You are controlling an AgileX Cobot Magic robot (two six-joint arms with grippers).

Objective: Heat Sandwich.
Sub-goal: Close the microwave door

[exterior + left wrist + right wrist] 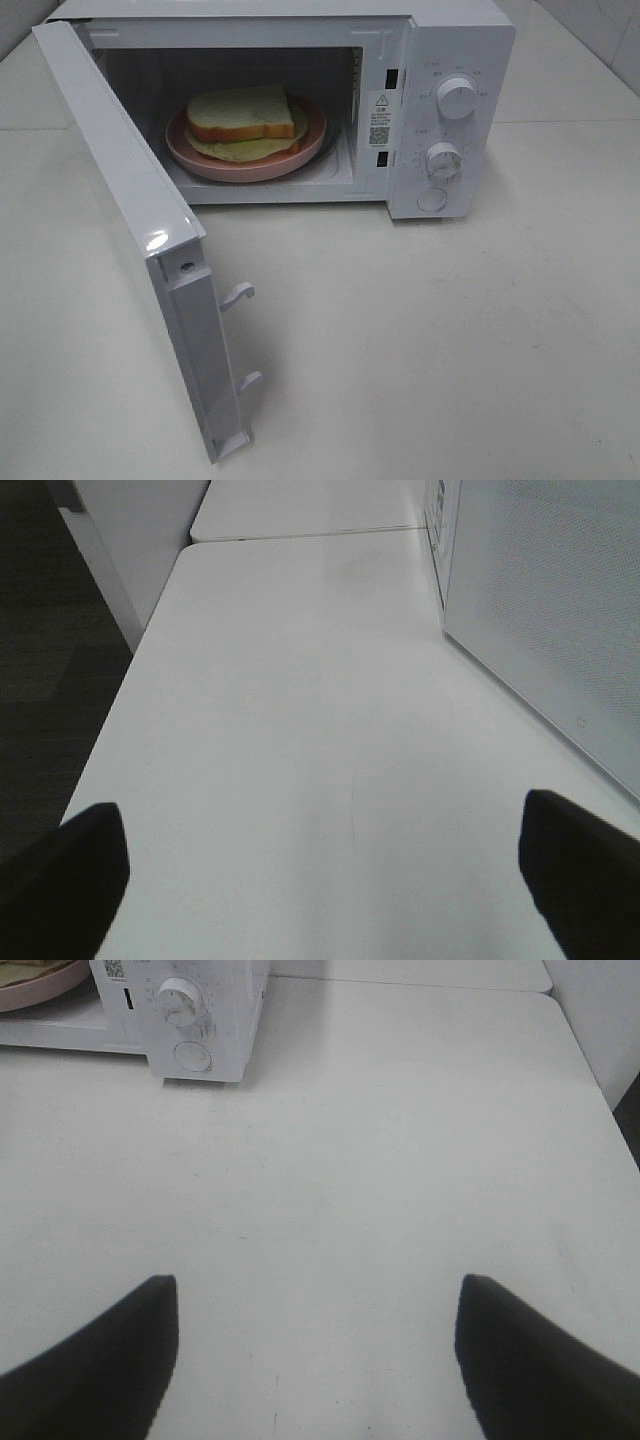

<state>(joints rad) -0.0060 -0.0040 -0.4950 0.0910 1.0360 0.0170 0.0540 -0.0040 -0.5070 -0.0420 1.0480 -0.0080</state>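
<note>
The microwave (440, 110) stands at the far side of the white table (450, 350), and its door (130, 220) is swung wide open toward the left of the high view. 2 white latch hooks (238, 293) stick out from the door's free edge.

The sandwich (240, 112) lies inside the microwave on a round pink plate (200, 155). Its top slice of pale bread faces up, and a greenish layer shows under the slice along the front. The plate sits in the middle of the oven floor, well inside the opening.

On the microwave's front panel, right of the opening, 2 white knobs (457, 97) sit one above the other, with a round button (431, 200) below them. A small label (379, 118) is stuck on the frame between the opening and the panel.

The left hand (322, 810) hangs over bare table with its 2 dark fingers (70, 880) spread fully apart and nothing between them. The outer face of the open door rises just beside it, and dark floor (50, 630) shows past the table's edge on the other side.

The right hand (318, 1285) is also spread wide and holds nothing. It hangs over bare table, with the microwave's knob panel well ahead of it and an edge of the pink plate visible inside the opening.
</note>
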